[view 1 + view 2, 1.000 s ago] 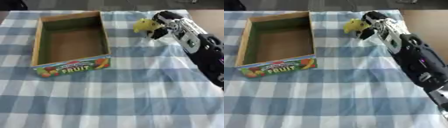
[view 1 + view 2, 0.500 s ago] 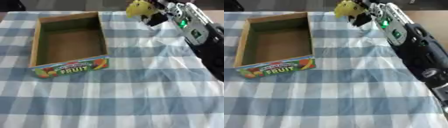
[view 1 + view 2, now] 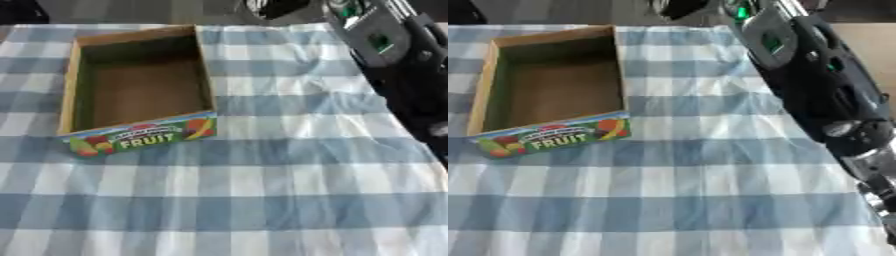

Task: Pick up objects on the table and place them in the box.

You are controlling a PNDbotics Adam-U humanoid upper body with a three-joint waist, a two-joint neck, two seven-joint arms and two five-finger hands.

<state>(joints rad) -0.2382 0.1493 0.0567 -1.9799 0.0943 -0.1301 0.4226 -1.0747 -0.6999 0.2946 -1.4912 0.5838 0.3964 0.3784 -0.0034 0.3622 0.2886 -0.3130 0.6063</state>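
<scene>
Open cardboard fruit box (image 3: 137, 135) on checked tablecloth (image 3: 262, 190); right hand (image 3: 680, 6) mostly out past top edge, grasp impossible to tell.

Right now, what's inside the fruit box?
Nothing visible: the box shows only its bare brown floor. The strip of floor just behind the front wall is hidden from view.
</scene>
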